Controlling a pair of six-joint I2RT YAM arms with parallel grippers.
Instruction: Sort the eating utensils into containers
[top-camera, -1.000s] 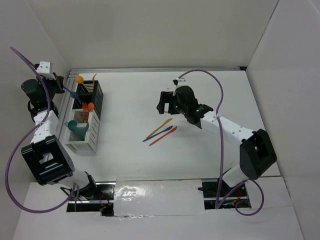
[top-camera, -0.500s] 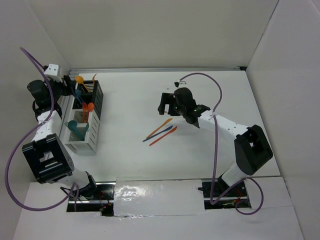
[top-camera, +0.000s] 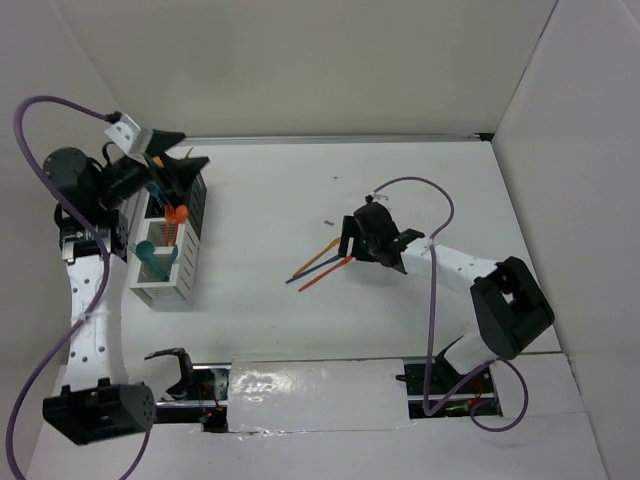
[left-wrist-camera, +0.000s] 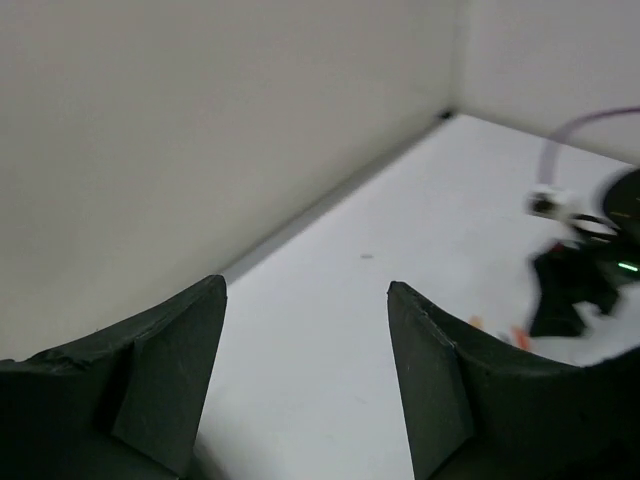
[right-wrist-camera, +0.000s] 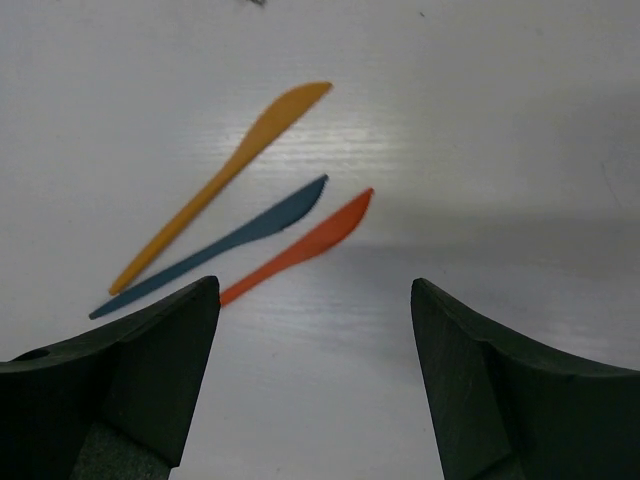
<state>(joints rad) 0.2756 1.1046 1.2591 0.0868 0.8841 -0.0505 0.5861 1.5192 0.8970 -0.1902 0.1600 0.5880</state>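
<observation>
Three eating utensils, all knives, lie side by side mid-table: an orange knife (top-camera: 322, 254) (right-wrist-camera: 225, 178), a dark blue knife (top-camera: 313, 270) (right-wrist-camera: 232, 240) and a red-orange knife (top-camera: 327, 273) (right-wrist-camera: 305, 245). My right gripper (top-camera: 347, 243) (right-wrist-camera: 313, 284) hovers open just right of their blade ends, nothing between its fingers. The containers (top-camera: 158, 285) stand in a row at the left: one black slatted bin (top-camera: 193, 200) and white ones, with an orange spoon (top-camera: 178, 213) and a teal spoon (top-camera: 148, 250) standing in them. My left gripper (top-camera: 188, 150) (left-wrist-camera: 305, 283) is open and empty above the black bin, facing across the table.
White walls close in the table at the back and both sides. A metal rail (top-camera: 320, 140) runs along the back edge. The right arm's purple cable (top-camera: 435, 260) loops over the table. In the left wrist view the right arm (left-wrist-camera: 580, 280) shows far off.
My left gripper has opened, lifted off the bins and swung to face the table. My right gripper has come down and forward to the knives' blade ends, its jaws slightly narrower.
</observation>
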